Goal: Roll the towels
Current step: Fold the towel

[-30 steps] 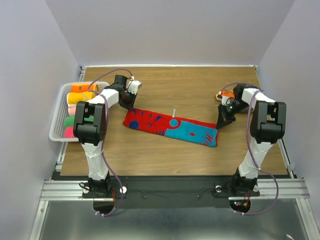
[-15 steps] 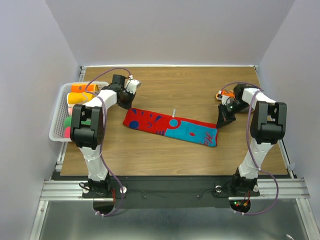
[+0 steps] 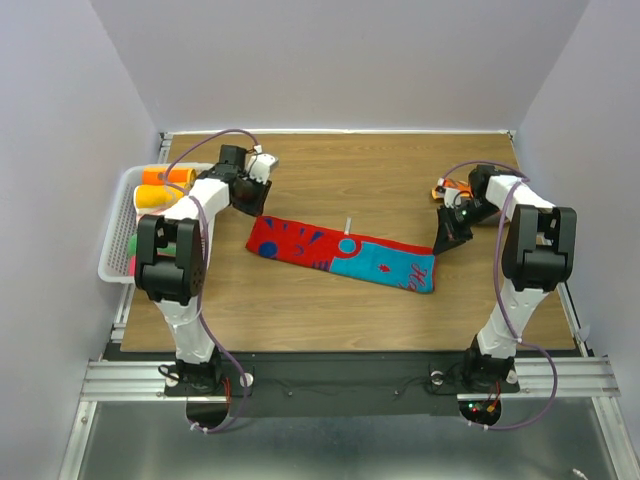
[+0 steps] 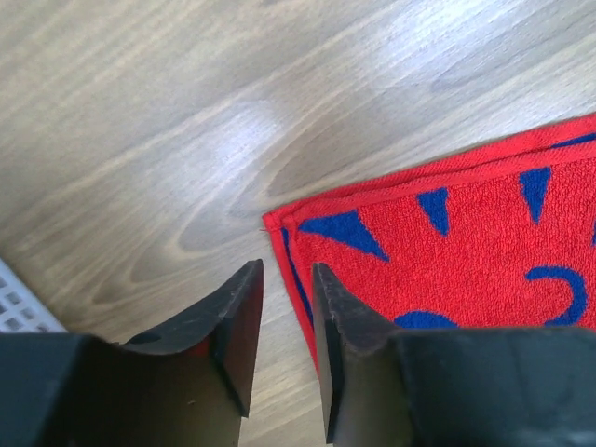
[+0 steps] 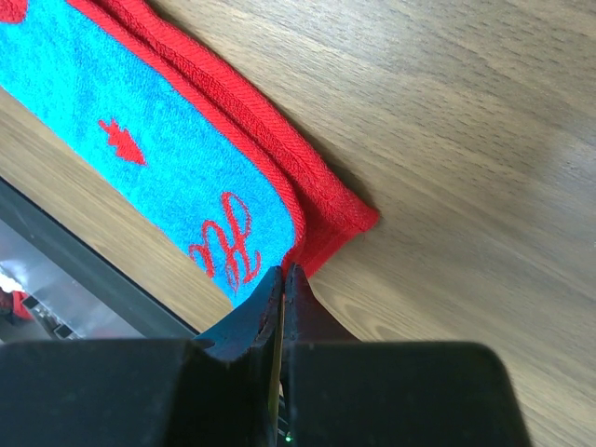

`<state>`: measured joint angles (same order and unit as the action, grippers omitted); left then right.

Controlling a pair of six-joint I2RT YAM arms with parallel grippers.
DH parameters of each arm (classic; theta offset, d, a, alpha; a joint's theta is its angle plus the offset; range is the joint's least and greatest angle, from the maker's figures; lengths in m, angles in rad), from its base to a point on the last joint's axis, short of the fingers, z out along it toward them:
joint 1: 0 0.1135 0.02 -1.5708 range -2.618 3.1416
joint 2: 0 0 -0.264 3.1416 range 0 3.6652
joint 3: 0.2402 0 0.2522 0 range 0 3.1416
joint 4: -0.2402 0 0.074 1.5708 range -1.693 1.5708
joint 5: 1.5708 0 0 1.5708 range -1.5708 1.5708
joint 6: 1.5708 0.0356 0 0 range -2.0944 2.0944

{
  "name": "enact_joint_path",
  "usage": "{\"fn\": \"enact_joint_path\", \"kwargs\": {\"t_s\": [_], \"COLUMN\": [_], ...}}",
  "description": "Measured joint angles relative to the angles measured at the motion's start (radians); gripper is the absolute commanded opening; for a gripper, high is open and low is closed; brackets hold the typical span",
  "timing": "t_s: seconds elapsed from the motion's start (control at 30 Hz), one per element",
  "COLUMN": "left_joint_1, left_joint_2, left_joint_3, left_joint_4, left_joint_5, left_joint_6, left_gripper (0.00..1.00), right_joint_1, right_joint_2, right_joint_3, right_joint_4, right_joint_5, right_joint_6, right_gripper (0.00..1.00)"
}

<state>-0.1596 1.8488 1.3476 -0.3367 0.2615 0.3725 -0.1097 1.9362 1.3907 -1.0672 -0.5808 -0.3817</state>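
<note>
Towel [image 3: 340, 250], folded into 1 long red-and-blue strip, is lying across the middle of the wooden table [image 3: 380, 170], its long axis running from far-left to near-right between the 2 arms. Left gripper [image 4: 284, 270] is hovering just beside the red end's corner, with its jaws standing narrowly apart and gripping nothing. Right gripper [image 5: 283, 272] is sitting at the blue end's corner with its fingers pressed together; whether any hem is caught between them, I cannot tell. Each arm is nearer its own short end, so the rolling is probably going to run along the strip from 1 end. Rolled towels [image 3: 165, 178] are lying in the white basket [image 3: 112, 240] at the left.
</note>
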Motion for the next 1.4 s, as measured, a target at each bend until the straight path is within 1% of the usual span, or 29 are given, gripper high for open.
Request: {"fn": "enact_joint_path", "kwargs": {"t_s": [0.53, 0.57, 0.63, 0.73, 0.77, 0.83, 0.87, 1.17, 1.4], "left_joint_1": [0.0, 0.0, 0.0, 0.0, 0.0, 0.0, 0.0, 0.0, 0.0], "left_joint_2": [0.098, 0.103, 0.112, 0.112, 0.113, 0.113, 0.113, 0.099, -0.014], "left_joint_3": [0.001, 0.001, 0.002, 0.002, 0.003, 0.003, 0.003, -0.004, -0.091], "left_joint_4": [-0.013, -0.014, -0.012, -0.012, -0.012, -0.012, -0.012, -0.01, 0.01], "left_joint_5": [0.025, 0.026, 0.027, 0.031, 0.034, 0.037, 0.038, 0.037, 0.012], "left_joint_6": [-0.009, -0.009, -0.009, -0.011, -0.011, -0.016, -0.015, -0.016, -0.015], "left_gripper": [0.42, 0.4, 0.37, 0.23, 0.16, 0.07, 0.0, 0.0, 0.0], "right_joint_1": [0.0, 0.0, 0.0, 0.0, 0.0, 0.0, 0.0, 0.0, 0.0], "right_joint_2": [0.0, 0.0, 0.0, 0.0, 0.0, 0.0, 0.0, 0.0, 0.0], "right_joint_3": [0.0, 0.0, 0.0, 0.0, 0.0, 0.0, 0.0, 0.0, 0.0], "right_joint_4": [0.0, 0.0, 0.0, 0.0, 0.0, 0.0, 0.0, 0.0, 0.0], "right_joint_5": [-0.002, -0.002, -0.002, -0.002, -0.003, -0.003, -0.003, -0.002, 0.001], "right_joint_6": [0.0, 0.0, 0.0, 0.0, 0.0, 0.0, 0.0, 0.0, -0.008], "right_gripper": [0.01, 0.01, 0.01, 0.01, 0.01, 0.01, 0.01, 0.0, 0.01]}}
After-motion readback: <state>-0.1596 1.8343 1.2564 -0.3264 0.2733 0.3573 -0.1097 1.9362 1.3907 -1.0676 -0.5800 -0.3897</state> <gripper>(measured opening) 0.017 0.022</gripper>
